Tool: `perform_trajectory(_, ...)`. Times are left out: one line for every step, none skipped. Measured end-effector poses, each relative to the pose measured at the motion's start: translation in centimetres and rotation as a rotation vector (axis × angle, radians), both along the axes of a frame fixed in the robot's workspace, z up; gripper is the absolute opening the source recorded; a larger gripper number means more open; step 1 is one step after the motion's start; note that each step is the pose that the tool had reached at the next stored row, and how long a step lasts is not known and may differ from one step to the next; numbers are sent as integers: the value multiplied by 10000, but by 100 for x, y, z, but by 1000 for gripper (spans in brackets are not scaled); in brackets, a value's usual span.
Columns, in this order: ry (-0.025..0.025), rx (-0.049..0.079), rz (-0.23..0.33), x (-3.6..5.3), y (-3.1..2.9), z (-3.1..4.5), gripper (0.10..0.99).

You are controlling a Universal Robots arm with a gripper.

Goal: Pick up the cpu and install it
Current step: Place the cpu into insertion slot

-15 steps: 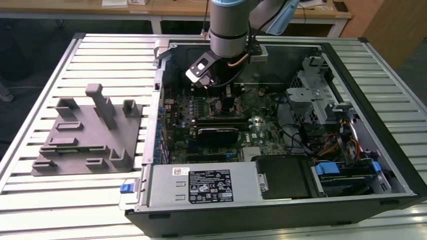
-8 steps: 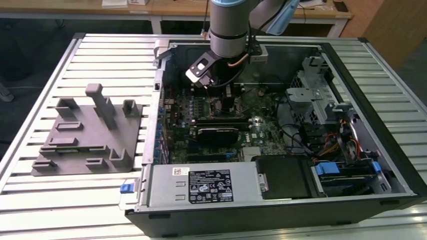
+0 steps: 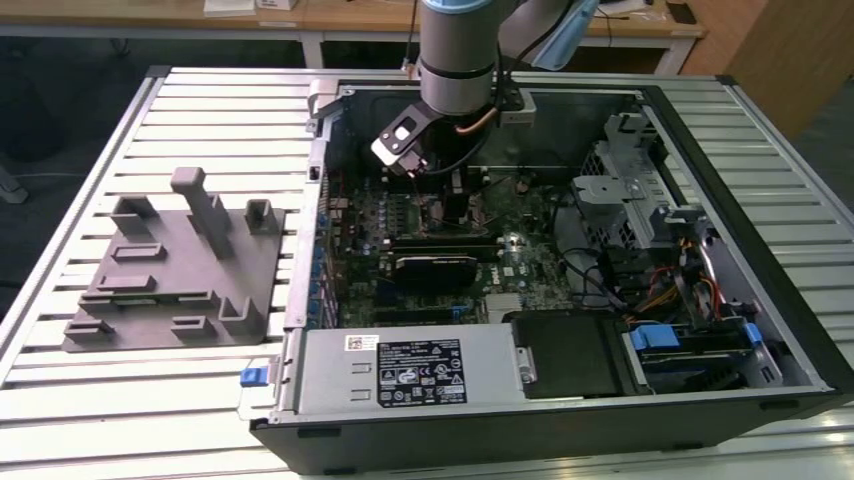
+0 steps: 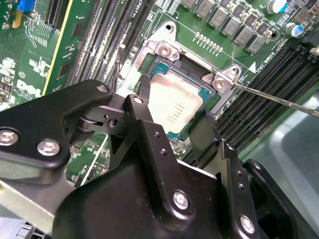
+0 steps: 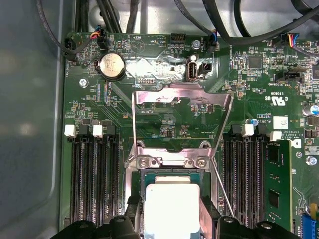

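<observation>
The cpu (image 5: 172, 205), a small square chip with a pale silvery top, lies flat in the dark socket on the green motherboard (image 5: 164, 124). It shows in both wrist views, with a bluish socket edge around it. My gripper (image 4: 169, 117) is low over the socket, and its black fingers (image 4: 135, 105) are open on two opposite sides of the cpu (image 4: 174, 102). In the exterior view the gripper (image 3: 430, 172) hangs inside the open computer case, over the upper part of the board. The socket's metal load plate (image 5: 182, 99) stands swung open.
A thin wire lever (image 5: 219, 184) runs beside the socket, and memory slots (image 5: 92, 174) flank it. The case holds a dark expansion card (image 3: 434, 262), a power supply (image 3: 400, 370) and drive bays (image 3: 641, 200). A large grey fixture (image 3: 174, 270) sits on the slatted table at the exterior view's left.
</observation>
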State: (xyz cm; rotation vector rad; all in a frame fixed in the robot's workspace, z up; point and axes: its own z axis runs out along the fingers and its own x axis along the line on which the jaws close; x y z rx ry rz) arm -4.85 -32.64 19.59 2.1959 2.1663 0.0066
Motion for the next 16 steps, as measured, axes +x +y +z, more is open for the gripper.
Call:
perform_trajectory(0,0,-1,0,0,0,588)
perform_trajectory(1,-1,-1,0,0,1,588)
perform_trajectory(2,-3,-1,0,-1,7,588)
perform_trajectory(2,-2,-1,0,-1,16,588)
perform_trajectory(1,-1,-1,0,0,30,588)
perform_trajectory(1,-1,-1,0,0,44,588)
perform_trajectory(0,0,-1,0,0,57,588)
perform_trajectory(1,-2,-1,0,0,67,588)
perform_trajectory(0,0,-1,0,0,67,588)
perform_trajectory(0,0,-1,0,0,68,588)
perform_trajectory(0,0,-1,0,0,68,588)
perform_trajectory(0,1,-1,0,0,67,588)
perform_trajectory(0,0,-1,0,0,68,588)
perform_trajectory(0,0,-1,0,0,68,573)
perform_trajectory(1,-1,-1,0,0,68,573)
perform_trajectory(0,0,-1,0,0,68,510)
